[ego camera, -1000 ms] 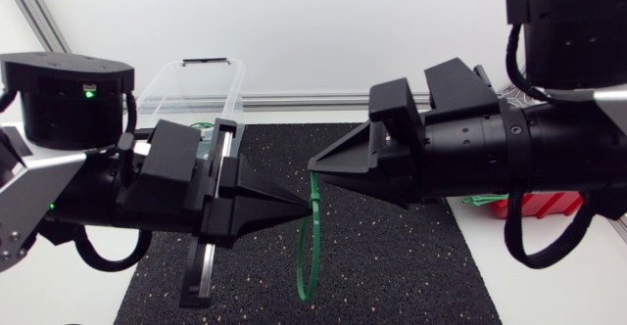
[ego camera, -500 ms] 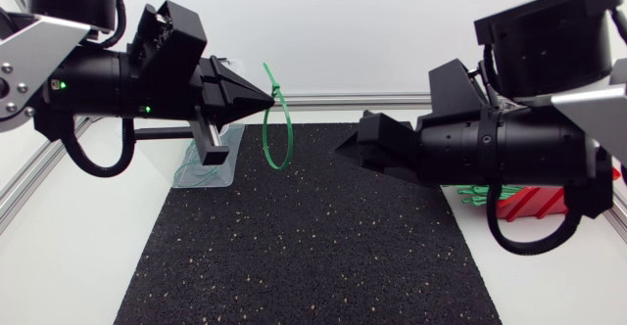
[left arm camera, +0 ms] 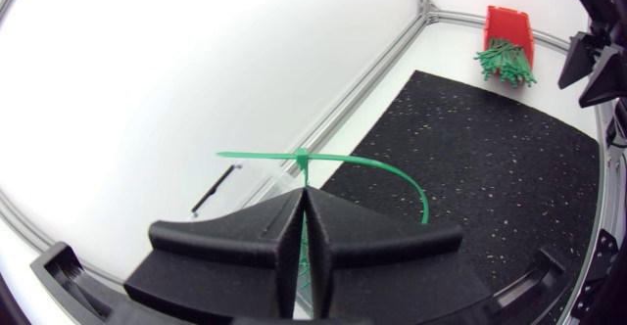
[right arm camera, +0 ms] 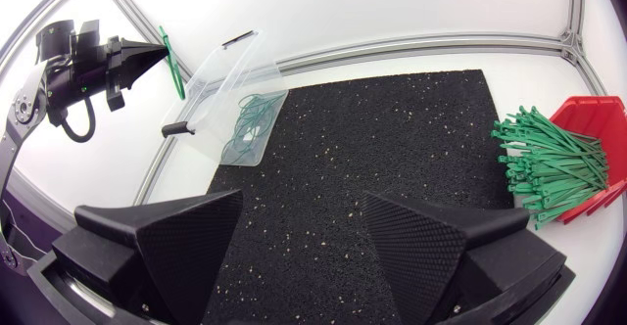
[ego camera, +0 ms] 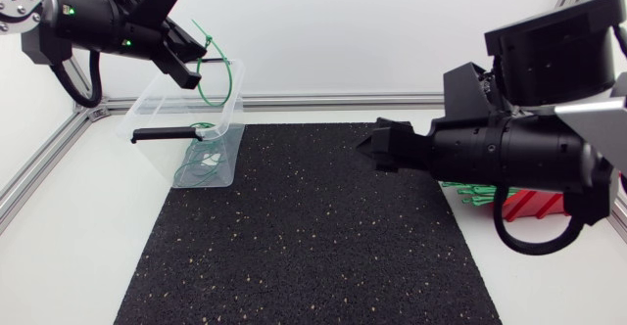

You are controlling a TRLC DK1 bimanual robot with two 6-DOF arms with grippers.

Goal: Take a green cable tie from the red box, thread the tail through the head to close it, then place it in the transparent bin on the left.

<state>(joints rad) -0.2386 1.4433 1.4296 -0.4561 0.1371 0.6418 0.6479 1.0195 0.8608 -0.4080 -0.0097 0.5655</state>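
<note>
1. the left tool (ego camera: 199, 53), pressed together, pinches the looped green cable tie (left arm camera: 367, 161) just behind its head, above the transparent bin (ego camera: 157, 110) at far left.
2. the tie looks light, springy and slick, so a flat pinch on the strap suits it best.
3. the right tool (right arm camera: 299, 232) is spread and empty.
</note>
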